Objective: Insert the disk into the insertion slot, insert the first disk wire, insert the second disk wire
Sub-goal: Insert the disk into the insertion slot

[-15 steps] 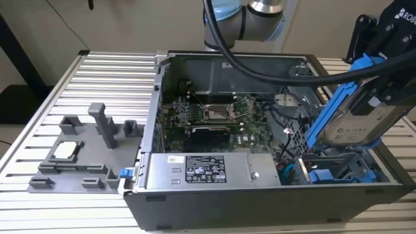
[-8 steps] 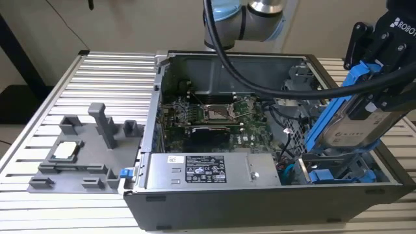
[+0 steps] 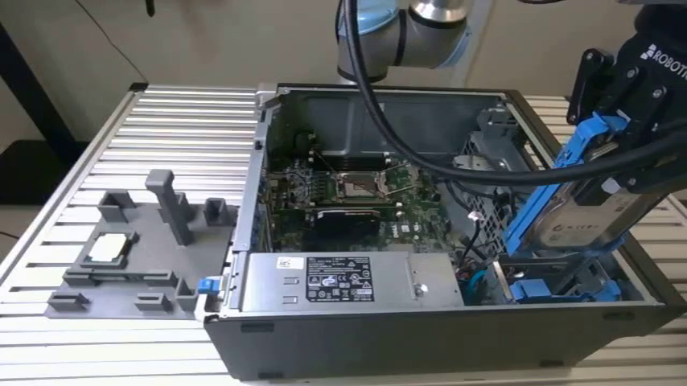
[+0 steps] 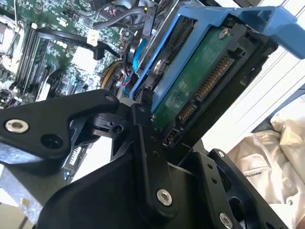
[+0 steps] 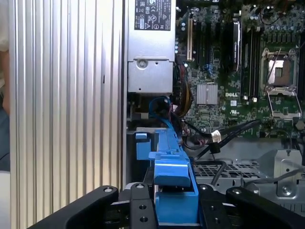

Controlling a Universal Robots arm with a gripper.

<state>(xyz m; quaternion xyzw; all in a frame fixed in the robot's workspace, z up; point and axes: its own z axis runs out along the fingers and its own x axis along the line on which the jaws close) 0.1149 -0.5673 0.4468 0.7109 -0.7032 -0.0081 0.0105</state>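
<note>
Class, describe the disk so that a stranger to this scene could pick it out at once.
Find the open computer case on the ribbed metal table, then go to its end at the exterior view's right. There the black gripper holds the disk tilted. Its silver body in a bright blue frame stands out from the grey metal around.

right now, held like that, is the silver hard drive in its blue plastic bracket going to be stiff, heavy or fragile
The silver hard drive in its blue plastic bracket is probably rigid and dense for its size: metal body, no sag, tilted in the gripper. Likely fragile underneath: its green circuit board and connector pins are bare.
</note>
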